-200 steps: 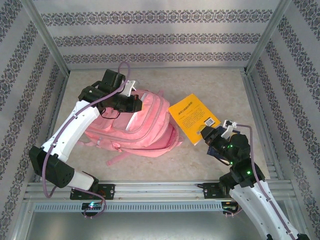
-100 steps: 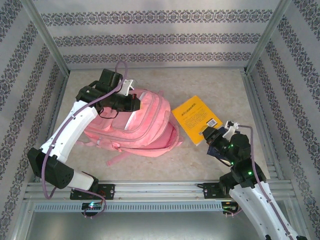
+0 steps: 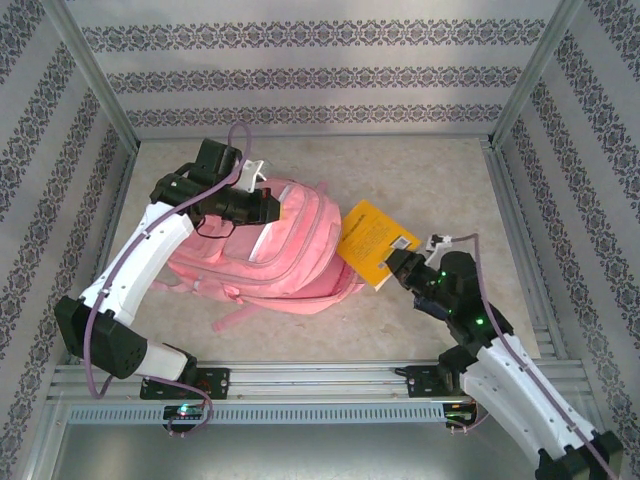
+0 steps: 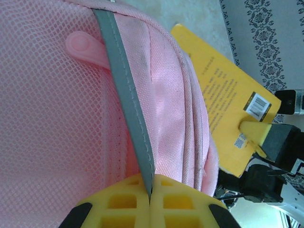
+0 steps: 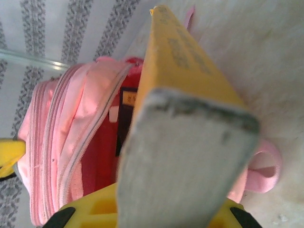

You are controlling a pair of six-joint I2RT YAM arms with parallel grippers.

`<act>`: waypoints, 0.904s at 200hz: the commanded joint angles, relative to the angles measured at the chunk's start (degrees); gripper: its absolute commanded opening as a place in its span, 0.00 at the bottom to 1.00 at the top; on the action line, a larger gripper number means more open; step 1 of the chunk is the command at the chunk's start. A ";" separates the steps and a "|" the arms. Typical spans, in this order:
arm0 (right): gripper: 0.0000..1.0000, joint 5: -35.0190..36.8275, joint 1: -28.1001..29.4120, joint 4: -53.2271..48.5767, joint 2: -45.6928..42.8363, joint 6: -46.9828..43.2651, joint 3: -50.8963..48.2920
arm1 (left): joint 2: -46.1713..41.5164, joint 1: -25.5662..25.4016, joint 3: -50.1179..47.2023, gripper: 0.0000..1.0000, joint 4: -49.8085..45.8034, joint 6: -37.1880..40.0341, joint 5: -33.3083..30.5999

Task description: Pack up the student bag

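From above, the student bag point(image 3: 295, 250) lies flat on the table point(image 3: 440, 170), left of centre, its mouth toward the right. My left pincer point(image 3: 268, 206) sits at the bag's far edge, pressed together on its fabric. My right pincer point(image 3: 396, 262) pinches the near right edge of a yellow book point(image 3: 366, 238), whose left edge touches the bag's mouth.

At my left wrist, my pads point(image 4: 128, 202) clamp a grey trim strip point(image 4: 124, 90) that runs along pink mesh. I judge the bag soft and limp. It will sag and fold unless a seam like this is lifted, so the trim is a sensible hold for propping the mouth agape.

At my right wrist, the book stands edge-on between my pads, pointing at the bag. The main compartment point(image 5: 102, 161) gapes, showing red lining and a dark shape with a small orange tag, which I cannot identify; its depths are hidden. The book looks stiff, slim and light enough for an edge grip, though its smooth cover could pivot.
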 commanded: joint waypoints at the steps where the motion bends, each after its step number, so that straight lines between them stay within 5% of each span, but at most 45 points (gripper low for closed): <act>1: 0.00 -2.16 4.29 15.68 2.09 2.10 2.15 | -2.02 -0.06 -1.81 0.00 4.76 -1.38 3.01; 19: 0.00 -2.56 5.95 21.77 4.66 5.44 2.03 | -1.06 -1.63 -3.40 0.05 4.24 -0.66 0.66; 41: 0.00 -2.65 6.04 24.74 5.61 8.23 2.19 | -0.02 -4.07 -1.98 0.30 -0.52 1.67 -7.67; 68: 0.00 -2.34 6.19 25.29 5.15 9.36 2.42 | -1.71 -6.91 3.71 0.46 -6.20 4.04 -19.84; 137: 0.00 -2.22 6.94 28.13 6.62 10.77 2.11 | 6.46 -25.46 13.24 0.56 -10.80 4.07 -32.77; 181: 0.00 -2.04 7.15 27.70 5.57 11.02 2.15 | 12.03 -29.62 13.83 0.58 -8.66 2.42 -40.13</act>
